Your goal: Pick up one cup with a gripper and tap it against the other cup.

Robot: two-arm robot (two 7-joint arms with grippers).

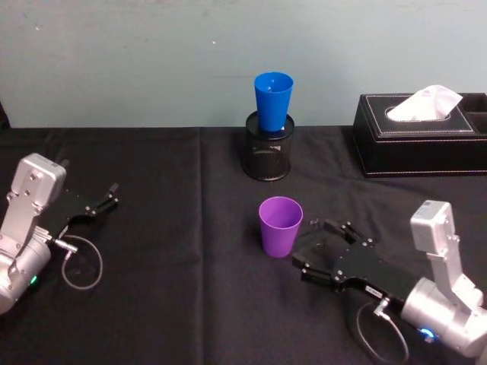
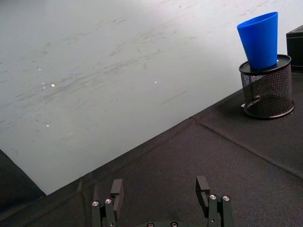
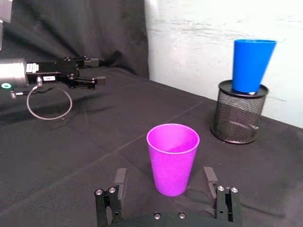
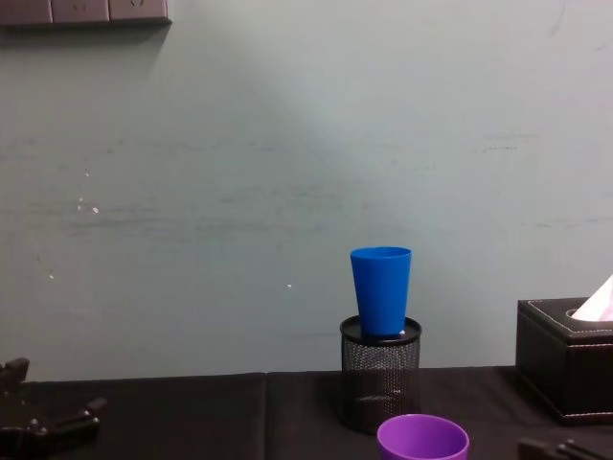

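The table covered with black cloth (image 1: 167, 304) carries a purple tapered plastic cup (image 1: 280, 226) near its middle, a round black wire-mesh holder (image 1: 267, 158) at twelve o'clock and a black rectangular tissue box (image 1: 411, 148) at two o'clock.

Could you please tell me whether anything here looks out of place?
Only the blue cup: it sits upright on the closed top of the upturned black mesh pen holder, not on the tablecloth. The purple cup stands normally.
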